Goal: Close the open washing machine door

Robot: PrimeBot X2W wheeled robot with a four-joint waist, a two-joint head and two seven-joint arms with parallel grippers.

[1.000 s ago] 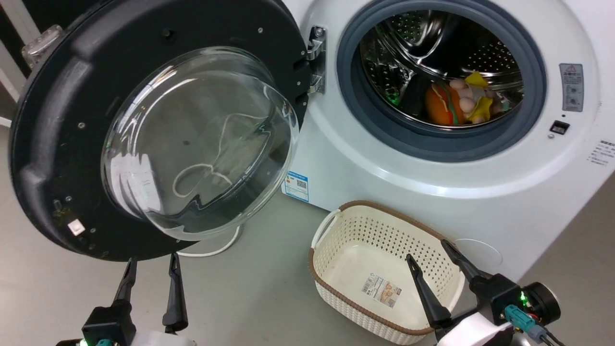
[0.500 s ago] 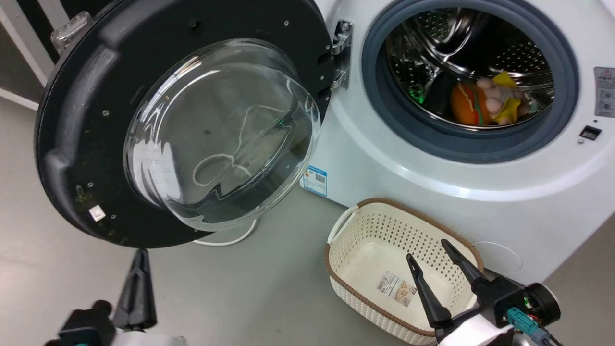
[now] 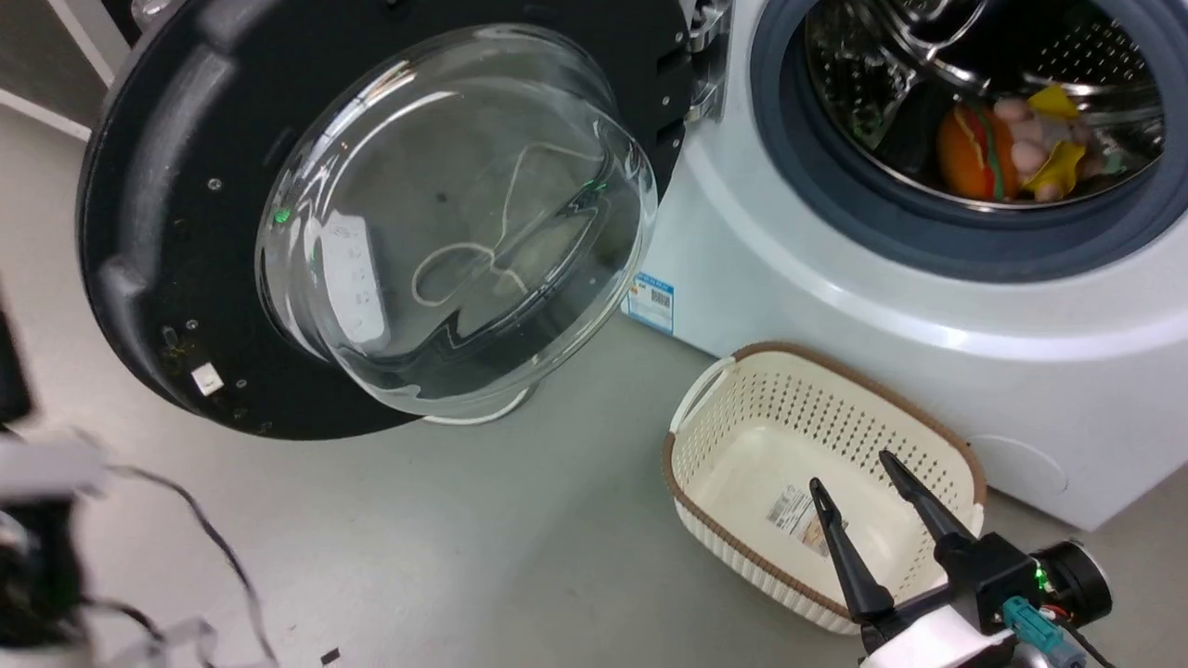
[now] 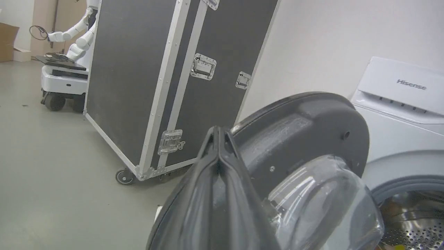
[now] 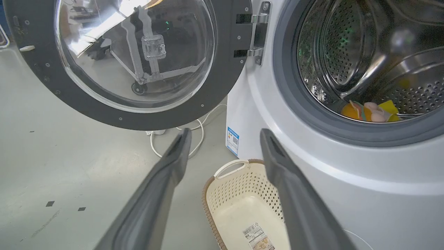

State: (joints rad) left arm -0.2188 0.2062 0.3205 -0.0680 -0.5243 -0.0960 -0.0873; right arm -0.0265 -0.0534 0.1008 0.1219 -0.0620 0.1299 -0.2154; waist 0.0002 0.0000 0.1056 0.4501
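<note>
The washing machine door (image 3: 186,186) stands swung wide open to the left, its black rim ringing a bulging glass bowl (image 3: 455,223); a metal hinge (image 3: 705,56) ties it to the white washing machine (image 3: 835,306). Soft toys (image 3: 974,153) lie in the steel drum. My left gripper (image 4: 218,130) is shut and empty, fingers pressed together, with the door (image 4: 305,125) just beyond and right of the tips; whether they touch is unclear. In the head view that arm is a blur (image 3: 37,520) at the left edge. My right gripper (image 3: 851,470) hangs open over the basket.
A cream perforated basket (image 3: 835,366) sits on the grey floor against the machine's front. A white cable (image 5: 197,135) lies under the door. Left of the machine stand a wheeled black flight case (image 4: 138,69) and, farther off, another white robot (image 4: 66,66).
The head camera has swung, sliding the scene right and up. My left gripper went from open to shut and left the lower left for the left edge, blurred. The right gripper stays open.
</note>
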